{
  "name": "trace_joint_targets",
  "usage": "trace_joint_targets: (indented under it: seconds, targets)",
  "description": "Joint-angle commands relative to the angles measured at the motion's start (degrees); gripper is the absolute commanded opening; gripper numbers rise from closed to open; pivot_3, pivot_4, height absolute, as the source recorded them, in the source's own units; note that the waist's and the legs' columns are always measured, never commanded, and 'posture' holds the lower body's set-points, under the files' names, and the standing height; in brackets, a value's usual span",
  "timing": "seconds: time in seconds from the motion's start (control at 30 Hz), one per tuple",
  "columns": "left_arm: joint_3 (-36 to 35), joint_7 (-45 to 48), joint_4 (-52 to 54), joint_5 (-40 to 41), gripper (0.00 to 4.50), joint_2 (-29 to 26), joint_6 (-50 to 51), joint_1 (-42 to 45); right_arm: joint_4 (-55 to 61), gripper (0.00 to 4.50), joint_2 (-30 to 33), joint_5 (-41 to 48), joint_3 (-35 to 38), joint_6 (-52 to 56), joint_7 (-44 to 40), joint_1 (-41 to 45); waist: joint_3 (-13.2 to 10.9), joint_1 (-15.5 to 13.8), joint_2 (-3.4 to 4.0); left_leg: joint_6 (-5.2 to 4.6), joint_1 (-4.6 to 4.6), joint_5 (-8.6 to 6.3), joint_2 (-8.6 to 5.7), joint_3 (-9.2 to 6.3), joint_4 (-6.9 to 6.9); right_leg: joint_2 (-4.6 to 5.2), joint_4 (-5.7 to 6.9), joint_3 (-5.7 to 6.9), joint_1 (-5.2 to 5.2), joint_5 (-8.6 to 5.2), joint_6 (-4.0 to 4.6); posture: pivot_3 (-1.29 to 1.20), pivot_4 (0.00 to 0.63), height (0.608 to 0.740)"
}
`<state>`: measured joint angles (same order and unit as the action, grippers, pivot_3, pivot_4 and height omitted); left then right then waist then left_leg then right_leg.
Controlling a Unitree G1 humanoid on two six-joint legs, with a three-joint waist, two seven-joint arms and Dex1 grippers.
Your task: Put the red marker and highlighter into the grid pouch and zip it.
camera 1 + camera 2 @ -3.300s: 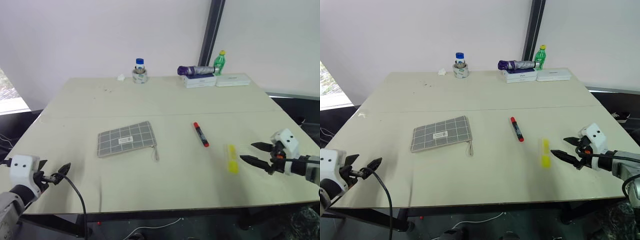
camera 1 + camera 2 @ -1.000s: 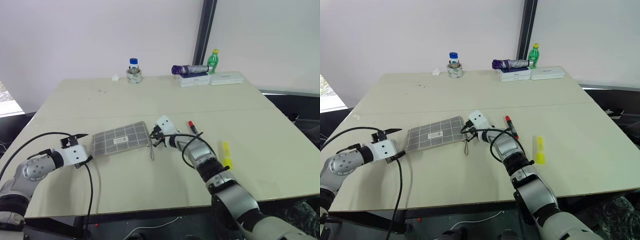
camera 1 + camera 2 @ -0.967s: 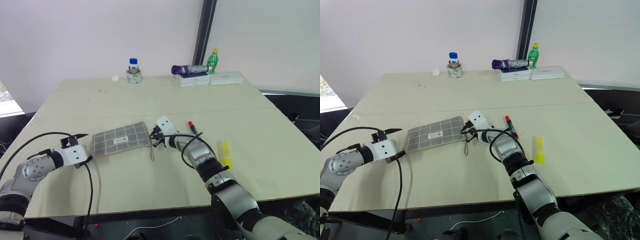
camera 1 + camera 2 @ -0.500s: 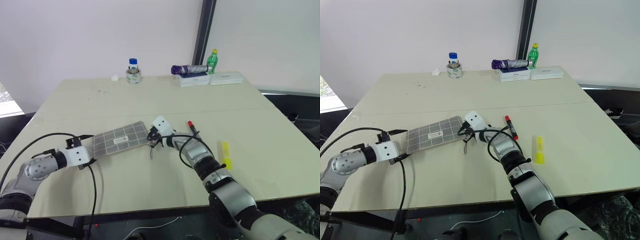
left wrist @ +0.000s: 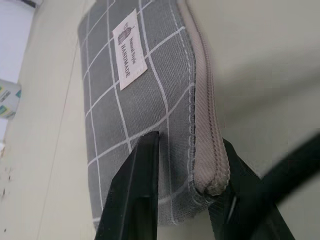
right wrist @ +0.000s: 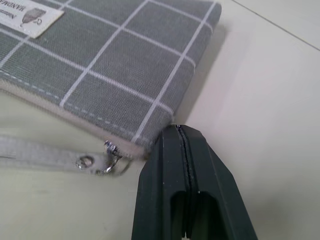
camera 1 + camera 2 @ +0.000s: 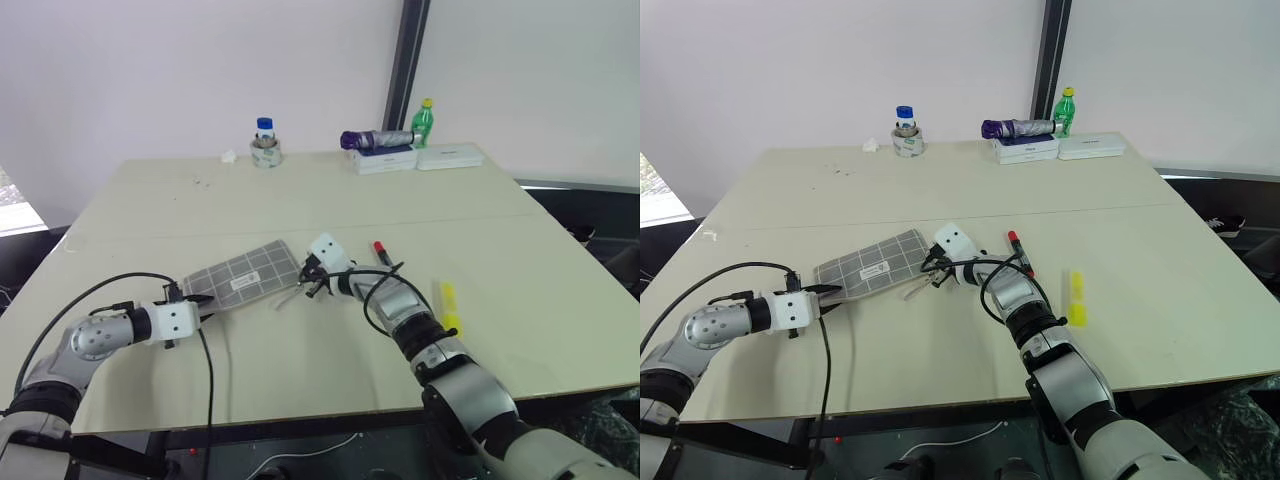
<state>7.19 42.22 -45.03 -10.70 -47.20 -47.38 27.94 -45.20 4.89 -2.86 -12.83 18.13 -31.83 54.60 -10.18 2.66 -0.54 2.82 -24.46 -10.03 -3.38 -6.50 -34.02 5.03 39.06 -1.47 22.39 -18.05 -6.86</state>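
Right now the grid pouch [image 7: 872, 263] lies flat near the middle of the table [image 7: 1120, 230], with an arm at each end of it. On its left, the left gripper [image 5: 187, 187] has its two black fingers spread round the pouch's near-left corner, one finger [image 5: 137, 192] on the checked face and the other against the zipper edge; I cannot tell whether they are pressing the fabric. At the pouch's right end, the right gripper [image 6: 183, 150] has its fingers pressed together, their tip at the corner next to the metal zipper pull [image 6: 111, 155]. The pull cord [image 7: 917, 289] lies loose on the table toward the near side. The zipper looks shut along the edge that shows.

Right of the pouch, the red marker [image 7: 1019, 251] lies on the table just beyond the right arm. Farther right and well apart from the pouch lies the highlighter [image 7: 1077, 298]. At the far edge stand a small jar [image 7: 905, 132] and a green bottle [image 7: 1067, 108].
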Motion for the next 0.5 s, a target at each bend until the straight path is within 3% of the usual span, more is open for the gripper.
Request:
trace_joint_targets:
  seconds: [0.03,0.47,0.5]
  targets:
    - [0.1,0.7,0.6,1.1,1.22,0.3,-1.0,0.6,2.8,0.0,-0.1,0.0,0.6,-1.1,-0.1,0.2,0.0,0.0,0.0,0.0,0.0,0.0,0.01,0.0,0.0,0.0,0.0,0.0,0.01,0.0,0.0,0.0,0.15,0.74]
    - [-0.3,3.9,6.6,4.8,1.22,1.6,0.7,-3.0,2.8,0.0,-0.2,-0.3,0.6,-1.2,0.0,-0.1,0.0,0.0,0.0,0.01,0.0,0.0,0.08,0.0,-0.01,0.0,0.02,-0.02,0.02,0.0,0.0,0.0,0.15,0.74]
    - [-0.3,4.0,7.0,5.0,0.95,1.5,1.0,-3.2,2.8,0.0,-0.2,-0.3,0.6,-1.2,0.0,-0.1,0.0,0.0,0.0,0.01,0.0,0.0,0.08,0.01,-0.01,0.0,0.02,-0.02,0.02,0.0,0.01,0.0,0.15,0.74]
